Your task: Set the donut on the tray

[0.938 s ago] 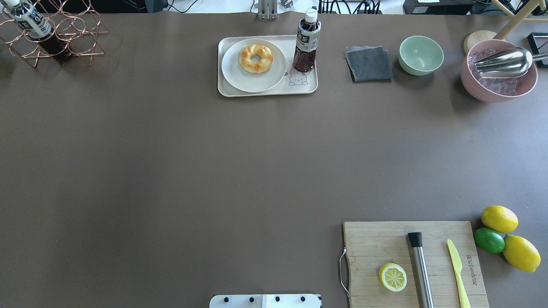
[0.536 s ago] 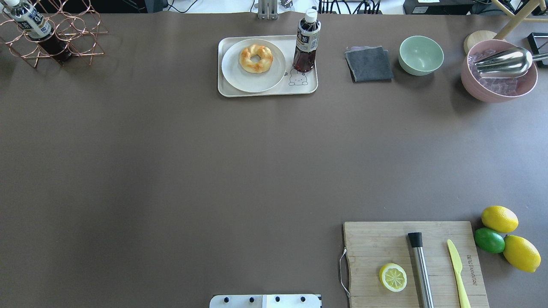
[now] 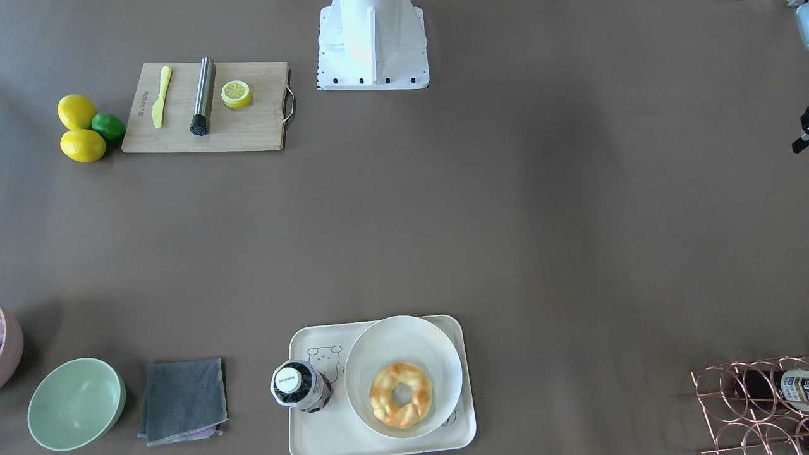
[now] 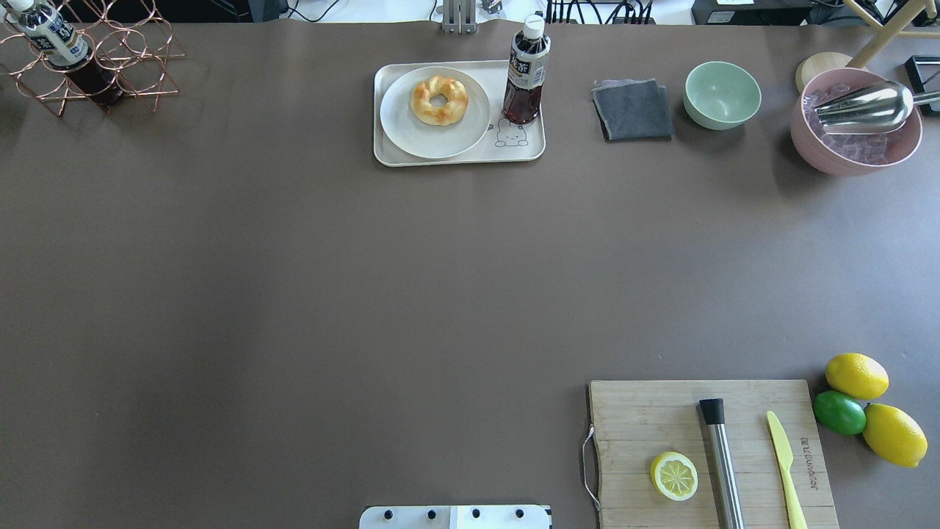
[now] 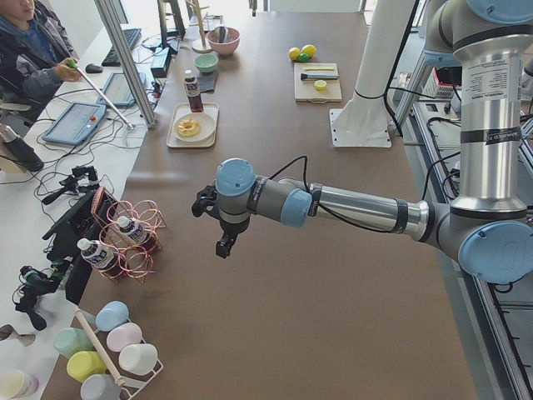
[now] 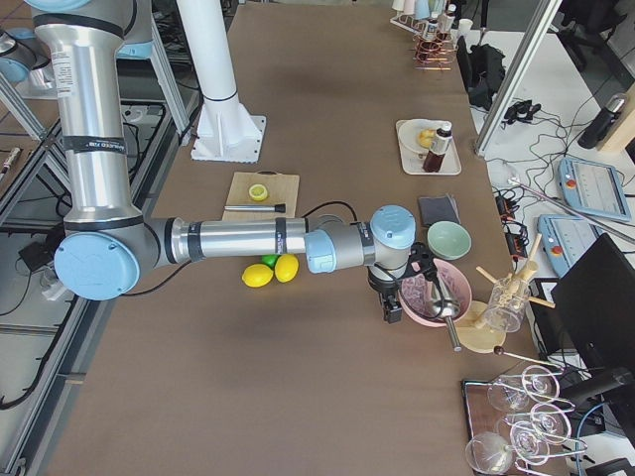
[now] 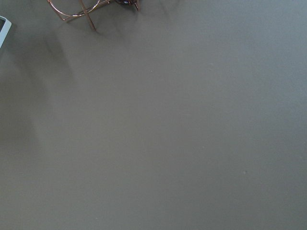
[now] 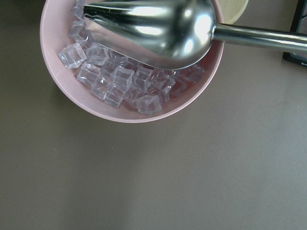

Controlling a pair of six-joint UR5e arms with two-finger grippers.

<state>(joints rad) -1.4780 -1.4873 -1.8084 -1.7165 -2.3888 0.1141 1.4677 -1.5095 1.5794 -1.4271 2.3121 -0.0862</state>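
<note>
Overhead exterior view, nearest the robot: a rectangular bamboo cutting board point(image 4: 639, 419) carries a cut yellow lemon half point(image 4: 673, 476), a brushed-steel muddler point(image 4: 723, 463) and a pale yellow plastic knife point(image 4: 784, 459). They lie side by side like a prep station and have no part in this job.

Neither arm shows in that view. The side cameras show each one stretched out low towards its own end of the table, well apart from the goal. I judge they are parked there to leave the table unobstructed.

The left gripper point(image 5: 221, 242) hangs above brown tabletop near a copper wire bottle rack point(image 7: 76, 9). The right gripper point(image 6: 390, 305) hovers over a pink round bowl of ice cubes point(image 8: 110, 116) with a steel scoop point(image 8: 158, 28) lying across it. I cannot tell how far either pair of fingers is parted, but they hold nothing.

At the far edge sits the cream-white rectangular tray with the bear drawing point(image 4: 459, 158). On it is a round white plate point(image 4: 411, 132), and the golden-brown braided ring donut point(image 4: 439, 100) rests on the plate. A dark tea bottle with a white cap point(image 4: 526, 73) stands upright just beside the plate. With the donut on the tray by way of the plate, the task looks complete.
</note>
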